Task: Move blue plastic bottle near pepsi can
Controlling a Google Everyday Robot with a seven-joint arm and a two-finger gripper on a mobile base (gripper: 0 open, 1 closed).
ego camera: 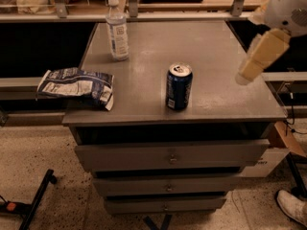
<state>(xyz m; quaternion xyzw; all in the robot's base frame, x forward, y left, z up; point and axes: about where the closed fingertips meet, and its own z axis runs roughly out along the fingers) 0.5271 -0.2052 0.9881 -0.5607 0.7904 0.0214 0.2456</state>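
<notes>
Although the task calls for the tall clear plastic water bottle with white cap and white-and-blue label (pixel 117 30) to be set near the short dark blue soda can with silver top (pixel 179 86), the two stand well apart at this inspection. The bottle is at the far left corner of the grey metal cabinet top (pixel 220 47); the can is near the front edge, roughly central. Both are upright, each with its long axis vertical, and the bottle's cap points straight up. The gripper (pixel 249 67), a cream-coloured member on the white arm, hangs over the right edge of the cabinet top, well apart from both items. Neither item is in it, and whether it is spread or closed cannot be determined. A crumpled blue-and-white chip bag (pixel 76 84) lies flat at the front left, overhanging the edge, and is judged to lie clear of the line between bottle and can. The bottle is assessed as fairly light, with thin, smooth walls that would give under pressure and could slip; its fill level cannot be told. Being tall on a narrow base, it is liable to topple if nudged high up. The recommended hold is from the side, across the labelled mid-body below the shoulder, keeping the axis vertical throughout.
</notes>
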